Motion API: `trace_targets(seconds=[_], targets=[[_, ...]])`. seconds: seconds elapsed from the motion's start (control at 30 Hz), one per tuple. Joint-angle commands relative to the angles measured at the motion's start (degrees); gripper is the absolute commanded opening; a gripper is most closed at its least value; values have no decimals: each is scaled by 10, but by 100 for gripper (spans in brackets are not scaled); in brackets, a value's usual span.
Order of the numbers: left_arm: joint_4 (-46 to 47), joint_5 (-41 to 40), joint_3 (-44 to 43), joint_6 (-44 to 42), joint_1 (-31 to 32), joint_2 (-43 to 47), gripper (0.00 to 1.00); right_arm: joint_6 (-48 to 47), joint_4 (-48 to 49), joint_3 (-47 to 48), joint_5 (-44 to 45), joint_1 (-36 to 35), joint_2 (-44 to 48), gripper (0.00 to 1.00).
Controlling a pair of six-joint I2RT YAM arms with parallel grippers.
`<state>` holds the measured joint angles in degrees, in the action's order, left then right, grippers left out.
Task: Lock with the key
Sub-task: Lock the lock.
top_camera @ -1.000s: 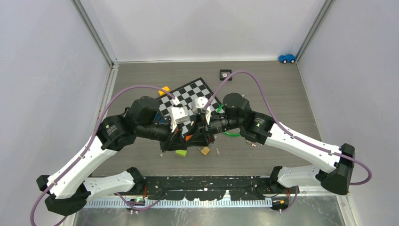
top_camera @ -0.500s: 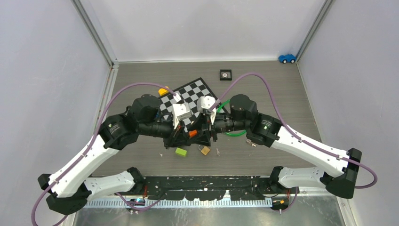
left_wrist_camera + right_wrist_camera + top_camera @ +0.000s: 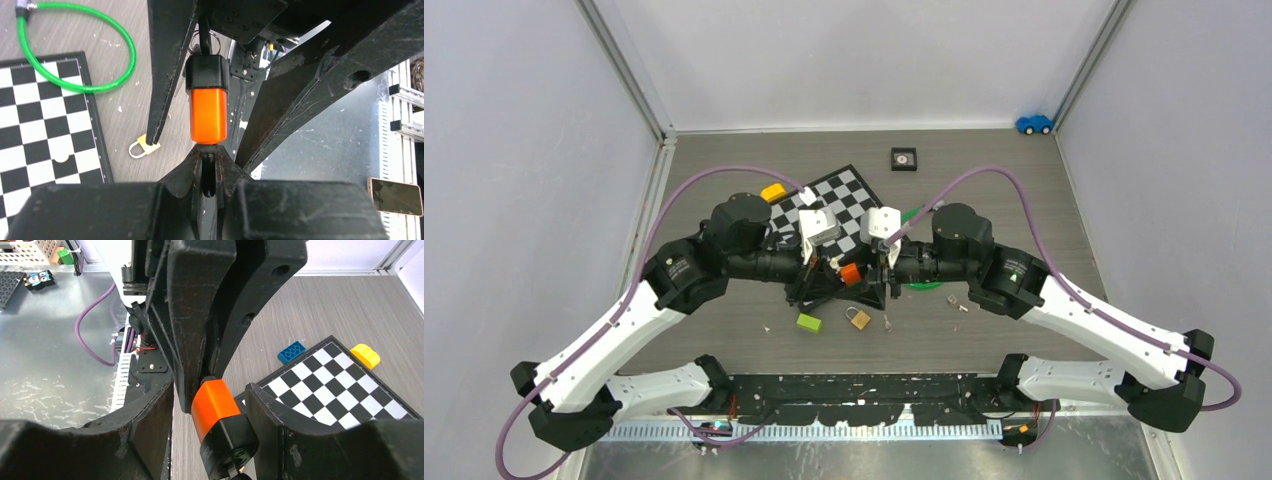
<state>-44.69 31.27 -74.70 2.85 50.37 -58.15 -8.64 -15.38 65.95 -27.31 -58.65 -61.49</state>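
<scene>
Left claw [image 3: 209, 161] clamped on the orange-and-black padlock [image 3: 208, 115] above the desk [image 3: 1024, 190], right claw [image 3: 210, 390] open with jaws either side of it, brass padlock [image 3: 858, 318] lying on the desk below.

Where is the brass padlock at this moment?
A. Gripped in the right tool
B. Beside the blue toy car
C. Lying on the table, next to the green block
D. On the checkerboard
C: the top view shows the padlock lying flat on the table just right of the green block, nearer the arm bases than the checkerboard.
</scene>
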Motion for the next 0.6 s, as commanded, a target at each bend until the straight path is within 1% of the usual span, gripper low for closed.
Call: trace_targets(seconds=[0.0, 0.33, 0.57], targets=[[187, 58, -20, 1, 12, 4, 0, -34, -28, 16, 1, -9, 5, 60], [182, 66, -20, 0, 12, 2, 0, -55, -63, 39, 11, 6, 20, 60], [180, 65, -15, -1, 12, 6, 0, -64, -97, 57, 4, 37, 36, 60]])
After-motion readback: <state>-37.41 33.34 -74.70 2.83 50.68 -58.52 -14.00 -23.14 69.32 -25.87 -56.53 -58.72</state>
